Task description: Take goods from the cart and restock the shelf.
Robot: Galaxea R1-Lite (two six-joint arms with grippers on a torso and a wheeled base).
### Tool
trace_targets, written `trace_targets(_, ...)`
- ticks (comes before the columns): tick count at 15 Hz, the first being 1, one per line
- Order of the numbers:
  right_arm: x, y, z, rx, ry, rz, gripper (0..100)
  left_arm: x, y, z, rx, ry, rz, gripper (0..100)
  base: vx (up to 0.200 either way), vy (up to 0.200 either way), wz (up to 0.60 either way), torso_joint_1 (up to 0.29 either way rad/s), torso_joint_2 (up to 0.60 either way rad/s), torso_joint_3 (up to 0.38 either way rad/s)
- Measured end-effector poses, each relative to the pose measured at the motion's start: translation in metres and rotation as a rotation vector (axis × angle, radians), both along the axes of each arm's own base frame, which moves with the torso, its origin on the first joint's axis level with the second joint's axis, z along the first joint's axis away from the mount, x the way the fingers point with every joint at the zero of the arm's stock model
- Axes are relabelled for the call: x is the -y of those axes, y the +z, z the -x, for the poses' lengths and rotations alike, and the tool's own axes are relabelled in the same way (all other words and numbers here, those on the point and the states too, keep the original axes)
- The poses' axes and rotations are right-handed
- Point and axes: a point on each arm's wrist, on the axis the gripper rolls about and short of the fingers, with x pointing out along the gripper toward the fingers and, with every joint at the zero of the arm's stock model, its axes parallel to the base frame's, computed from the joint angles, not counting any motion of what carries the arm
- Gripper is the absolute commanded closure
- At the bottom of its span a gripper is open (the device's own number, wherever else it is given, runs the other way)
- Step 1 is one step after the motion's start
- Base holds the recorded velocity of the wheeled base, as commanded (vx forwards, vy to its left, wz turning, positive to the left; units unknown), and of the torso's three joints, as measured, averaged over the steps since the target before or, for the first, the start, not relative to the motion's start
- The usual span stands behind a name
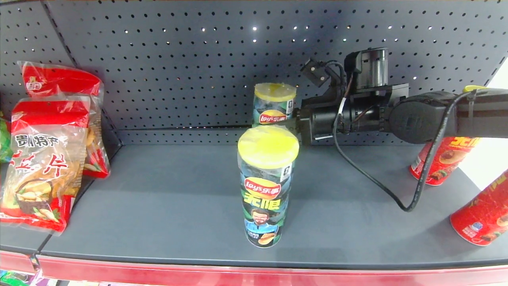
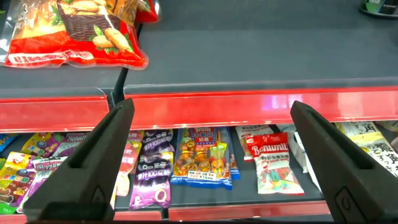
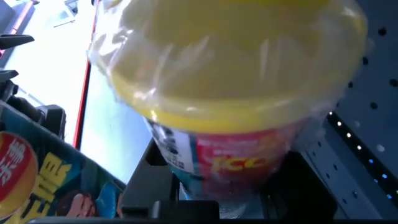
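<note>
Two green chip cans with yellow lids are on the dark shelf (image 1: 166, 198). The front can (image 1: 266, 186) stands upright near the shelf's front edge. The rear can (image 1: 274, 103) is upright by the pegboard wall, its base hidden behind the front one. My right gripper (image 1: 287, 121) comes in from the right and is shut on the rear can (image 3: 230, 93), whose body sits between the black fingers (image 3: 140, 196). The front can's label (image 3: 37, 180) shows beside it. My left gripper (image 2: 211, 162) hangs open and empty below the shelf's red front lip (image 2: 249, 106).
Red snack bags (image 1: 43, 159) lean at the shelf's left end. Two red cans (image 1: 444, 159) (image 1: 482, 214) stand upright at the right. A black cable (image 1: 381, 182) droops from the right arm over the shelf. Candy bags (image 2: 205, 155) fill the lower shelf.
</note>
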Motion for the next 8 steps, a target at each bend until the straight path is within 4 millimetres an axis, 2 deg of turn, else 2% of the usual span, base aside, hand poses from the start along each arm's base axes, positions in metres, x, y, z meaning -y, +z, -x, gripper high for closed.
trace_targets(8,-0.0063,0.0045,0.0029,0.026,0.02,-0.009,100,0.0,0.0,0.0,0.0,0.001,0.0,0,0.0,0.0,0.0,0.0,0.0,0.0)
